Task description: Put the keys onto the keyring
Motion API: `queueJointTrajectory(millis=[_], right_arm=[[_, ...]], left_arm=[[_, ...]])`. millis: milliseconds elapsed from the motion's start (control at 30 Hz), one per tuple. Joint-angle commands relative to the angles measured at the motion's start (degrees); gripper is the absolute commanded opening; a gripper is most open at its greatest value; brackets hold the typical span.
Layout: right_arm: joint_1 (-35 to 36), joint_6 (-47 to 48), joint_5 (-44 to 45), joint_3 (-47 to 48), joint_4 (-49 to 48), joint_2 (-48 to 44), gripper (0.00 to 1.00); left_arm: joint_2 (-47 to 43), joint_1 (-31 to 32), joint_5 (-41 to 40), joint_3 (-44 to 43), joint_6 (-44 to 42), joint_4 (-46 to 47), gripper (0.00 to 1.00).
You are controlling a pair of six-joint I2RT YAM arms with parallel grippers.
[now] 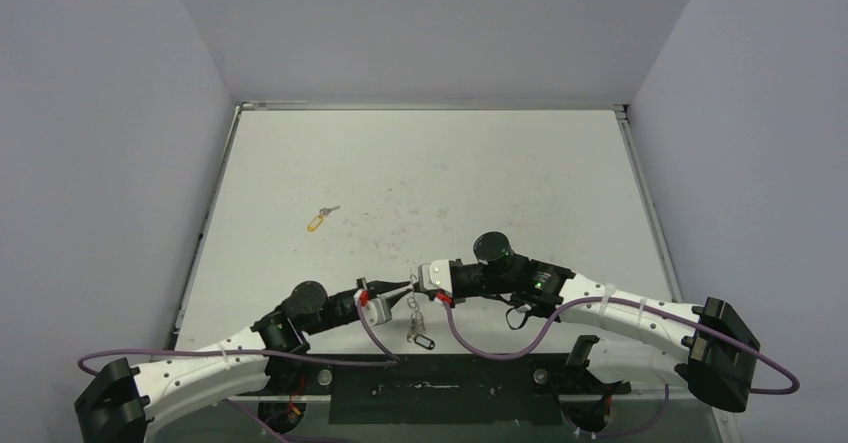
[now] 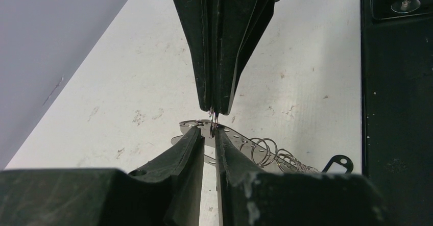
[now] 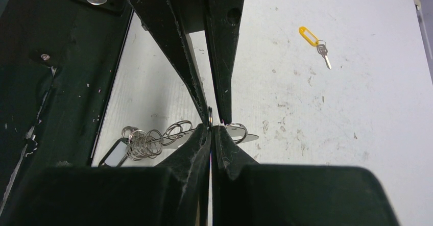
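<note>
The keyring (image 2: 236,135), a flat silver plate with a chain of small rings (image 2: 268,152), hangs between my two grippers near the table's front edge. My left gripper (image 2: 209,132) has its jaws a narrow slit apart, around the plate's end but not yet gripping it. My right gripper (image 3: 211,129) meets it tip to tip, shut on a thin small ring (image 3: 210,115) at that same end. The chain (image 3: 145,142) ends in a black-framed tag (image 3: 115,154) low by the table. A silver key with a yellow tag (image 1: 320,218) lies apart at the far left, also the key (image 3: 314,40) in the right wrist view.
The black mounting plate (image 1: 450,398) of the arm bases runs along the near edge, on the near side of the hanging chain. Grey walls enclose the white table (image 1: 520,183) on three sides. A purple cable (image 1: 500,348) loops under the right arm.
</note>
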State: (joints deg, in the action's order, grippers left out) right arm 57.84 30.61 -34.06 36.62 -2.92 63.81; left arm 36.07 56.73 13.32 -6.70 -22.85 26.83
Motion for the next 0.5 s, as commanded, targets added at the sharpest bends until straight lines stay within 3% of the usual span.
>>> queueJointTrajectory(millis=[0,200,467], right_arm=[[0.3,-0.6,-1.0,0.0,-3.5,-1.2,0.00],[0.3,-0.6,-1.0,-0.1,-3.5,-1.1,0.00],[0.3,-0.6,-0.9,-0.1,-3.5,-1.1,0.00]], left_arm=[[0.6,0.4,0.4,-2.3,1.2,4.3,0.12],[0.9,0.5,0.6,-2.4,1.7,4.5,0.11],[1.0,0.6,0.5,-2.3,2.2,5.3,0.18]])
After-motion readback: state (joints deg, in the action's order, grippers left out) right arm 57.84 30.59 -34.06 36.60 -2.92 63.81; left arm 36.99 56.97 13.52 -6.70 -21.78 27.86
